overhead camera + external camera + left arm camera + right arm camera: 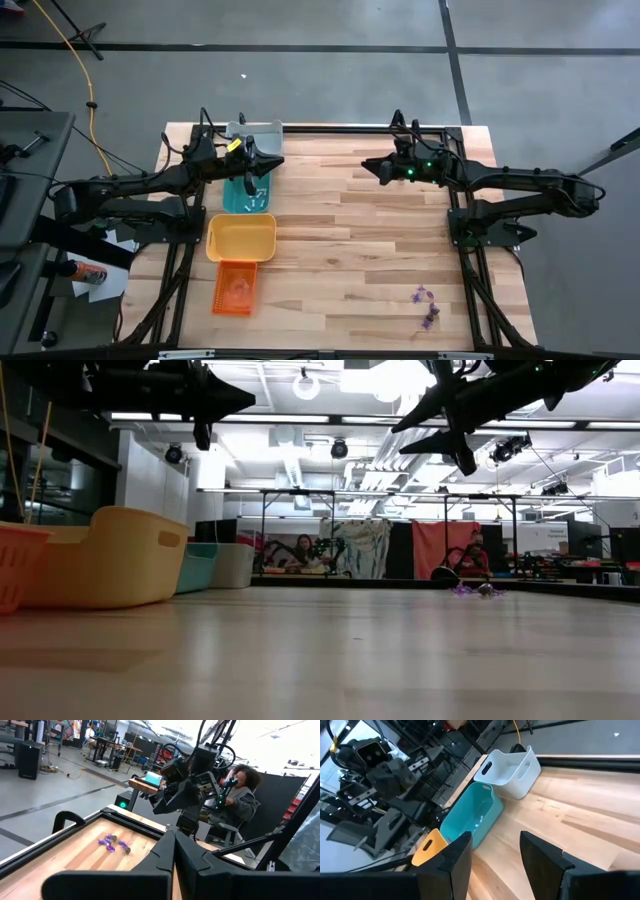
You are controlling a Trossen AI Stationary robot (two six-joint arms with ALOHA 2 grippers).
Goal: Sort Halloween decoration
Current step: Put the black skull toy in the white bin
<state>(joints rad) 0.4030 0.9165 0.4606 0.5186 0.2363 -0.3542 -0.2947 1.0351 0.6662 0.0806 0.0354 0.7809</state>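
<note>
Two grippers hang above the table. The left gripper (pixel 268 163), fingers pressed together with nothing visible between them, sits over the teal tray (pixel 246 192) at the far left. The right gripper (pixel 372 168), jaws spread and empty, hovers over bare wood at the far middle, well apart from the Halloween decoration (pixel 426 306), a small purple cluster near the front right corner of the table (pixel 340 240).

My reading is that the right arm should fetch next: swing back toward that cluster, come down straight over one trinket at its edge, and close only once the tips straddle it, since neighbours lie close and could scatter.

Counted from above: four trays in a row on the left, namely the grey tray (pixel 262 131), the teal one, the yellow tray (pixel 241 238) and the orange tray (pixel 235 287). Loose trinkets number roughly five or six; they are too small to count surely. Pale specks lie in the teal tray, uncountable.
</note>
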